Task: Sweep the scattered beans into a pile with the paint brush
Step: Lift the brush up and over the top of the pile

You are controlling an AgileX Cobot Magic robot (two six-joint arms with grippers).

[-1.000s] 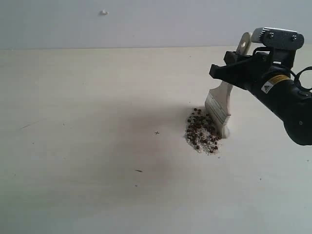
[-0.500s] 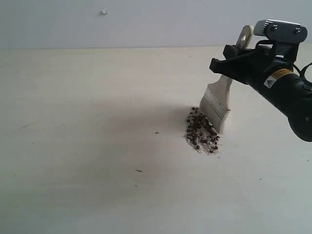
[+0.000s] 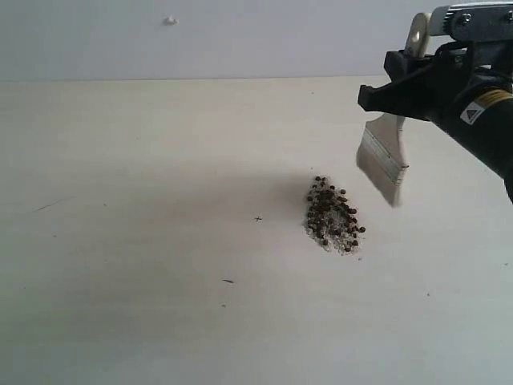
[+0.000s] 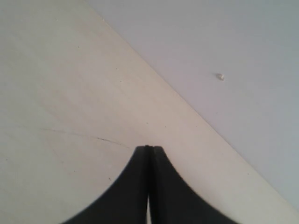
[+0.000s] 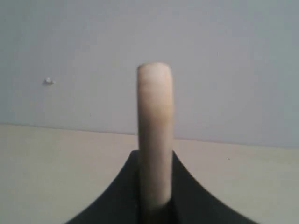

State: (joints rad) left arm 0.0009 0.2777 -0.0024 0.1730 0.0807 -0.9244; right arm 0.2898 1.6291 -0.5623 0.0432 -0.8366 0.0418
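Observation:
The dark reddish-brown beans (image 3: pixel 331 216) lie in one tight pile on the pale table (image 3: pixel 144 241), mixed with fine whitish grains. The paint brush (image 3: pixel 385 159) hangs in the air to the right of the pile, bristles down and clear of the surface. My right gripper (image 3: pixel 401 95) is shut on its cream handle (image 5: pixel 154 135), which stands up between the jaws in the right wrist view (image 5: pixel 154 156). The brush head and beans do not show in that view. My left gripper (image 4: pixel 149 148) is shut with nothing in it and is out of the exterior view.
A small white bump (image 3: pixel 171 20) sits on the grey wall behind the table. Thin dark marks (image 3: pixel 228 281) and a scratch (image 4: pixel 88 136) dot the tabletop.
The right gripper has lifted the brush up and to the right, off the pile's right edge. The bristles no longer touch the beans or table. The pile stays put.

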